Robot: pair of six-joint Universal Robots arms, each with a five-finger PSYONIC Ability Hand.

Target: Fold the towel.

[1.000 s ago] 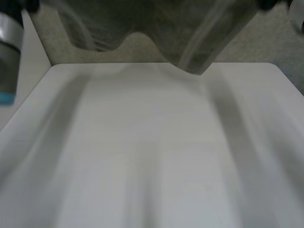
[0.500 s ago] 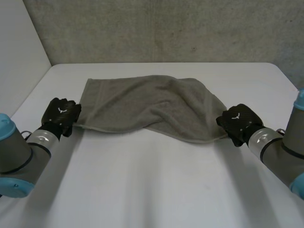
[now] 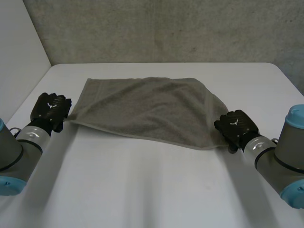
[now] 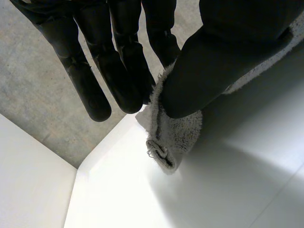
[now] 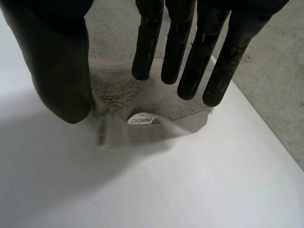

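A grey-brown towel lies spread across the far half of the white table, with slight wrinkles. My left hand is at its near left corner. In the left wrist view the thumb and fingers pinch that corner, which sticks out past them. My right hand sits at the near right corner. In the right wrist view its fingers are straight and spread from the thumb. The towel corner, with a small white label, lies loose on the table beneath them.
A grey concrete wall rises behind the table's far edge. A white panel stands along the left side. Bare tabletop stretches from the towel's near edge toward me, between my two arms.
The towel came down from in front of the camera onto the table and now lies flatter. My left hand drew its corner leftward. My right hand opened and let its corner go.
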